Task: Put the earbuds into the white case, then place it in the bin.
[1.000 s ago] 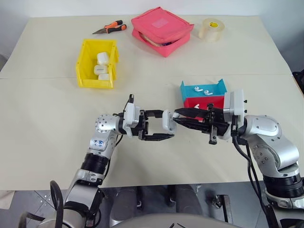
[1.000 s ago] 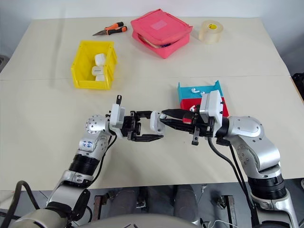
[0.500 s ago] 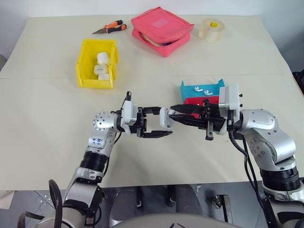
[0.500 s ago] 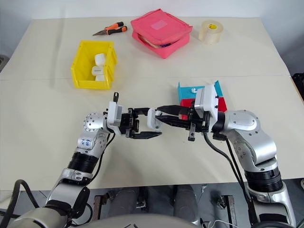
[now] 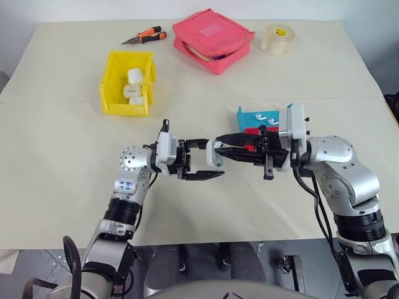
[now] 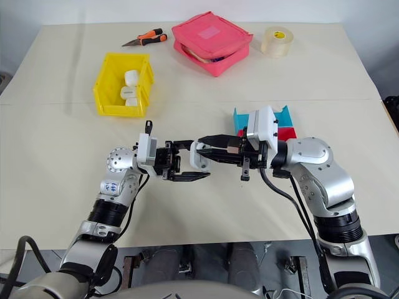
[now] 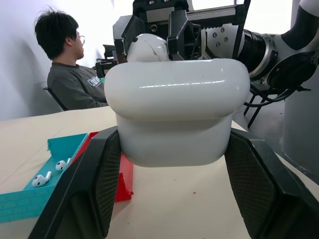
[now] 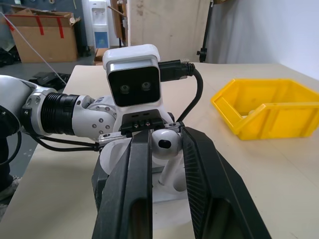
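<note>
The left hand (image 5: 209,163) is gripping the white case (image 7: 174,109) above the desk (image 5: 62,156), while the right hand (image 8: 164,149) is pinching an earbud (image 8: 166,144) over it (risking misalignment, dropping it).

I am working in what looks like a workshop or robotics lab. Beyond my cream counter (image 5: 56,180) I see a taped cardboard box (image 8: 42,37) on the floor, a water dispenser (image 8: 98,22) by a plywood panel (image 8: 164,27), and bare grey walls. A person (image 7: 67,74) in a grey sweatshirt sits at the counter's right side. Pliers (image 5: 144,36) and a tape roll (image 5: 275,38) lie on the counter's far edge.
</note>
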You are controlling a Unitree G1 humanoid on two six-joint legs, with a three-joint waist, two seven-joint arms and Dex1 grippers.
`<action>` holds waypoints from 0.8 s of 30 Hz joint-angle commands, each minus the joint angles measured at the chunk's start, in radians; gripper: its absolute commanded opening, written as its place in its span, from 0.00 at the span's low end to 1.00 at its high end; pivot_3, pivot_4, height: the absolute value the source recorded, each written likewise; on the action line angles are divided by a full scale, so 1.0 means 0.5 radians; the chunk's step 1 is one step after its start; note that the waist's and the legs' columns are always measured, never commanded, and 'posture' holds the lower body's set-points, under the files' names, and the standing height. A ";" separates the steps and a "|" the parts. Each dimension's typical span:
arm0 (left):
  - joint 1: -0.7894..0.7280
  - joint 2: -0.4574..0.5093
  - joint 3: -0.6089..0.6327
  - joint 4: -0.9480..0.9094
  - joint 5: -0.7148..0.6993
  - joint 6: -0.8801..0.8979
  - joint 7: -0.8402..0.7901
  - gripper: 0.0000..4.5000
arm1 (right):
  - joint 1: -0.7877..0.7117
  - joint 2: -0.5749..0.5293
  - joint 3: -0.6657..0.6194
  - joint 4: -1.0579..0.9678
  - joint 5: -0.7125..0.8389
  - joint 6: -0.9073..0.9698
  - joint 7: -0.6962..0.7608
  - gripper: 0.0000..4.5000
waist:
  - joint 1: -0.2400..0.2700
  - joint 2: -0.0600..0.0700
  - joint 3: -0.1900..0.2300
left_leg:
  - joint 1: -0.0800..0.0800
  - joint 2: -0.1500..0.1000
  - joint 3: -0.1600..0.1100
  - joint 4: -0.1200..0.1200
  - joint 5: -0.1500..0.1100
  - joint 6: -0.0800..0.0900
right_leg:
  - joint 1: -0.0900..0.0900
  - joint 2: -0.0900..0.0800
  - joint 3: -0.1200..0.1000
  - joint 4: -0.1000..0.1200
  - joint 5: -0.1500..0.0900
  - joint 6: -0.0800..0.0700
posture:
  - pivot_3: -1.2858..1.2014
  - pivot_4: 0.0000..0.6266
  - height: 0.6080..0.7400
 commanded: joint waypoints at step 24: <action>-0.026 -0.036 -0.004 -0.097 -0.058 0.017 -0.020 0.61 | 0.035 0.096 0.028 -0.015 -0.065 -0.030 -0.012 0.11 | 0.000 0.000 0.000 | 0.000 0.000 -0.001 0.000 0.000 0.000 | 0.000 0.000 -0.001 0.000 0.000 0.000 | 0.52 0.24 1.00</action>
